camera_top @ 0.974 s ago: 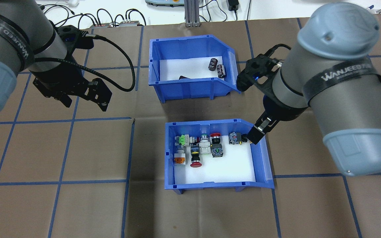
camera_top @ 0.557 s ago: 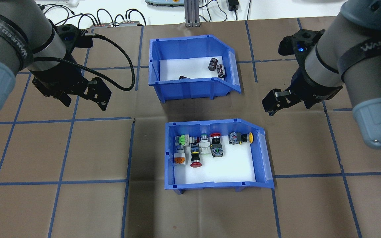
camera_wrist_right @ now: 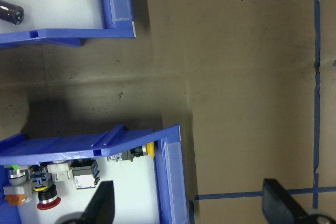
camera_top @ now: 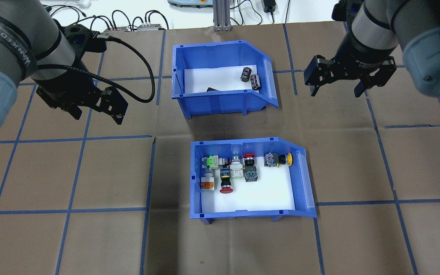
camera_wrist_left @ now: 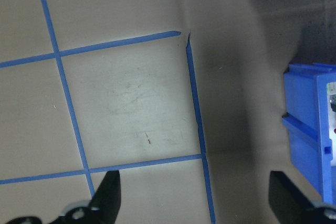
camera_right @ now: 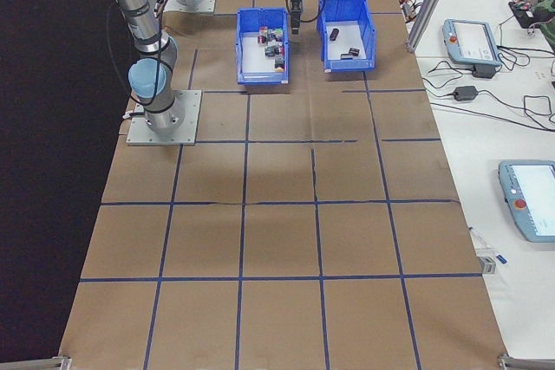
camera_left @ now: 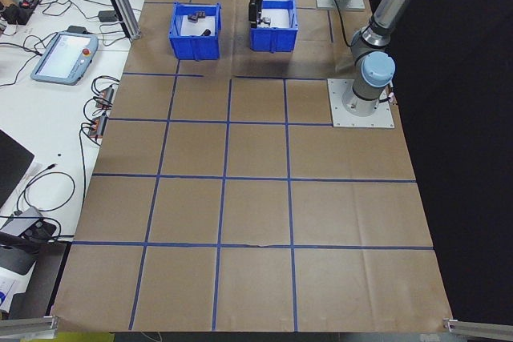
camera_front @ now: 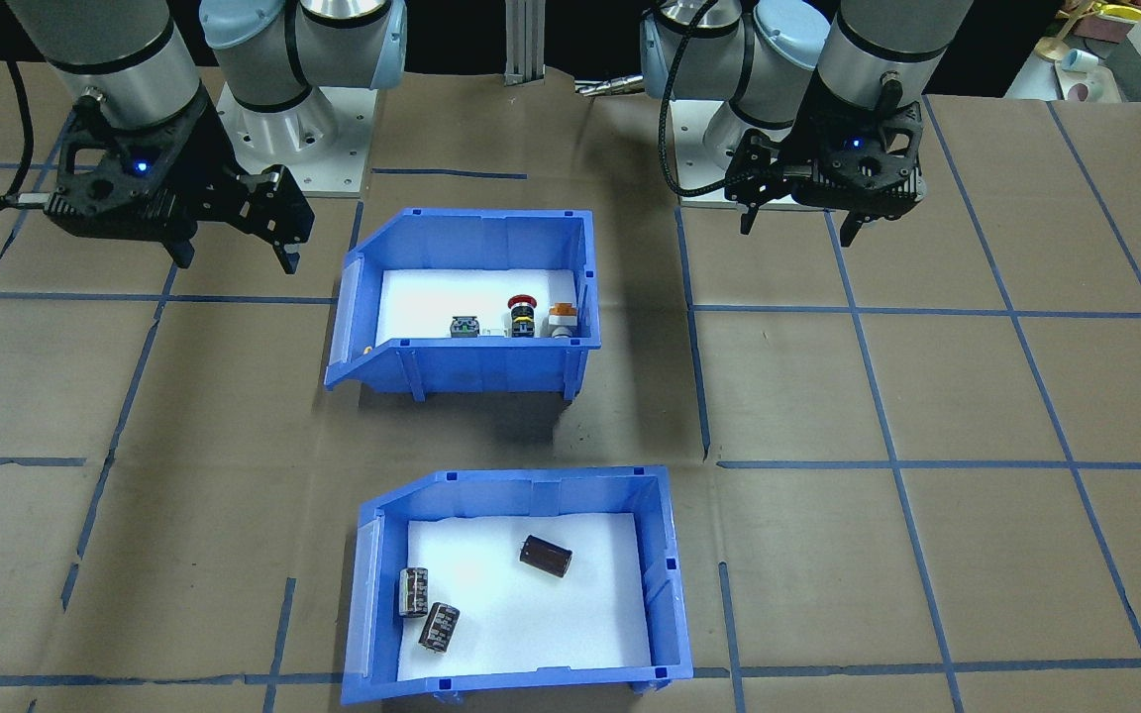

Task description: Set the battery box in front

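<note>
The battery box (camera_top: 178, 76) is a blue bin with a white liner and three dark cells (camera_top: 246, 73), and it stands at the far side of the table. In the front-facing view the battery box (camera_front: 665, 584) is the lower bin. My right gripper (camera_top: 334, 91) hovers open and empty to the right of its sloped end, apart from it. My left gripper (camera_top: 97, 114) hangs open over bare paper well to the left. The right wrist view shows a corner of the battery box (camera_wrist_right: 118, 3) and two cells (camera_wrist_right: 10, 13).
A second blue bin (camera_top: 195, 179) with several colourful push-button switches (camera_top: 235, 172) stands nearer the robot, just in front of the battery box. Cables and devices (camera_top: 128, 23) lie on the white bench past the table's far edge. Brown paper with blue tape lines (camera_top: 71, 210) covers the table.
My right gripper has lifted off the sloped end of the switch bin and swung out to the far right, where it now stands open. The left arm has barely moved.
</note>
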Controlling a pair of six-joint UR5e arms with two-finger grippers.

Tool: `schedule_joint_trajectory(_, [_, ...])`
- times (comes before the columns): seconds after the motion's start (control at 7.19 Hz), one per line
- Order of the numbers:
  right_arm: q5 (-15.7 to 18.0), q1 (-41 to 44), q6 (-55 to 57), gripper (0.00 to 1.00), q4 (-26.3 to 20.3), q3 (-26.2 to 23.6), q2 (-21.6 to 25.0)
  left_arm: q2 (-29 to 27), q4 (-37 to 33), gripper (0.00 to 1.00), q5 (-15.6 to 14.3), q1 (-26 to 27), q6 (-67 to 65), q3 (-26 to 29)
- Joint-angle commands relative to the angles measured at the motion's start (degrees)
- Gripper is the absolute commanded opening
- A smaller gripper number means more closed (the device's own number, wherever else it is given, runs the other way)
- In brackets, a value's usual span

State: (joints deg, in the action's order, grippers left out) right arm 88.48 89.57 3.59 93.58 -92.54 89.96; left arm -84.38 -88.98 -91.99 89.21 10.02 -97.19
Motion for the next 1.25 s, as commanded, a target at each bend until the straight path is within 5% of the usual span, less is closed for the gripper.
schedule_joint_trajectory(0.0, [0.37,0.00,0.62,1.00,-1.83,2.19,-2.06,0.00,0.47,0.99,-0.03,0.00,0.17,0.07])
schedule_joint_trajectory(1.11, [2.48,0.00,2.83,1.00,-2.00,2.10,-2.07,0.00,0.56,0.99,-0.03,0.00,0.17,-0.01])
